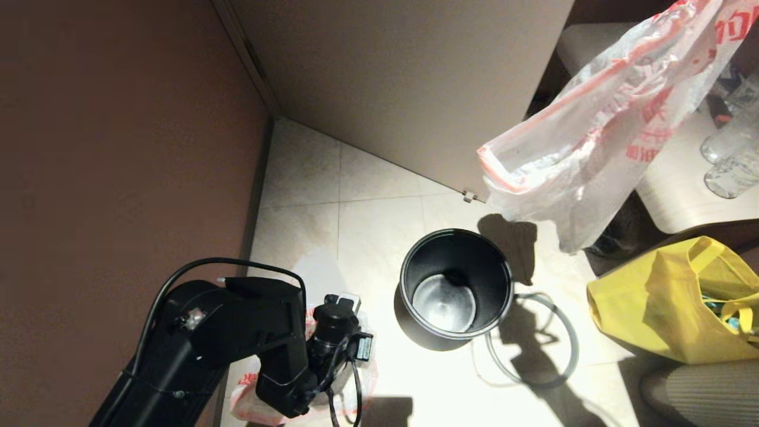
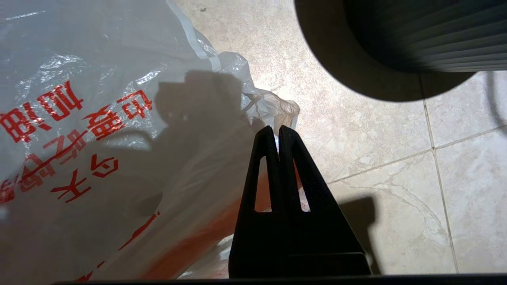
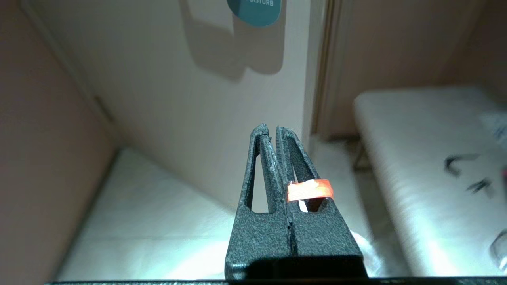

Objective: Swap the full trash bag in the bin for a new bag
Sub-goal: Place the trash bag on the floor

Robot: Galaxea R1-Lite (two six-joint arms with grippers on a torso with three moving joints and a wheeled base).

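Observation:
The black bin [image 1: 415, 332] stands unlined on the floor tiles, and its thin hoop [image 1: 572, 344] lies beside it on the right. The new bag [image 1: 593, 136] hangs slack above and right of the bin. My right gripper [image 3: 273, 130] is shut on it, with the orange hem [image 3: 309, 190] over one finger; the gripper is outside the head view. Left of the bin, the full trash bag [image 2: 99, 138] lies on the floor, mostly under my left arm [image 1: 237, 332]; its contents do not show. My left gripper [image 2: 276, 130] is shut on its film.
A yellow fabric tote [image 1: 652, 308] sits right of the hoop. A pale table [image 1: 682, 201] at the right carries clear bottles [image 1: 729, 160]. A door panel [image 1: 403, 77] and a brown wall [image 1: 118, 148] close the corner behind and to the left.

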